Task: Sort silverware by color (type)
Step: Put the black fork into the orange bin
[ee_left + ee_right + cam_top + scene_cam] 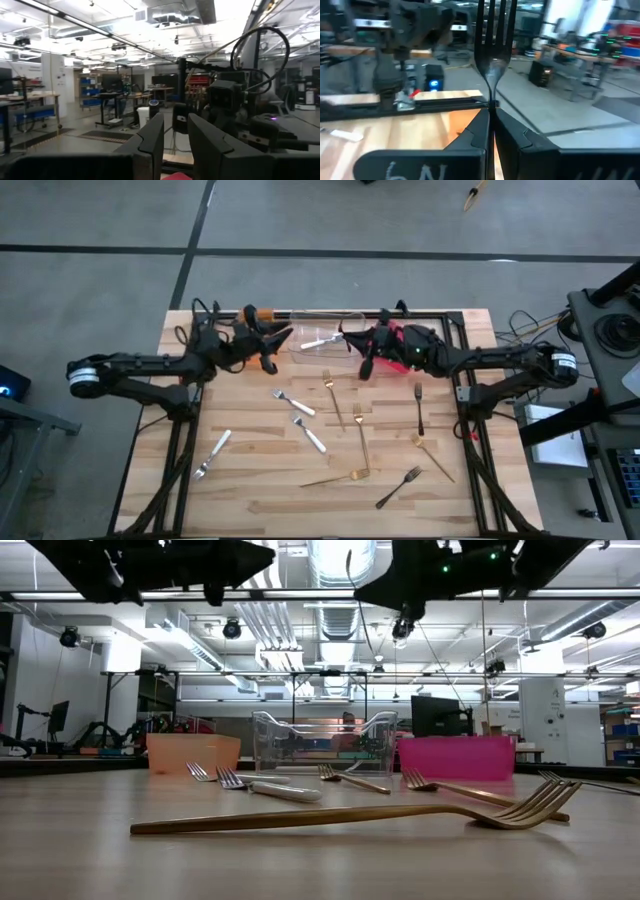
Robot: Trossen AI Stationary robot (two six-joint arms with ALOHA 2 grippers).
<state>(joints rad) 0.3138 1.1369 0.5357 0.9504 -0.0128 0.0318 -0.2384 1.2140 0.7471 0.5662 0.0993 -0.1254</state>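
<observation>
Silver fork [492, 45] stands clamped between right gripper [491, 117] fingers.

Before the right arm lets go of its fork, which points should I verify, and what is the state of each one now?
1. Grip: the right gripper is shut on the fork, which stands straight between the fingers. Ok.
2. Place: from above, the fork lies inside the outline of the clear bin. Ok.
3. Height above the bin's floor. Cannot tell.
4. Colour match: the fork looks silver; whether the bin already holds anything is unclear. Cannot tell.
5. Other arm: the left gripper is open and empty, beside the bin's left end, not over it. Ok.
6. Sorting finished: forks, such as the gold fork, lie on the table. Not ok.
</observation>
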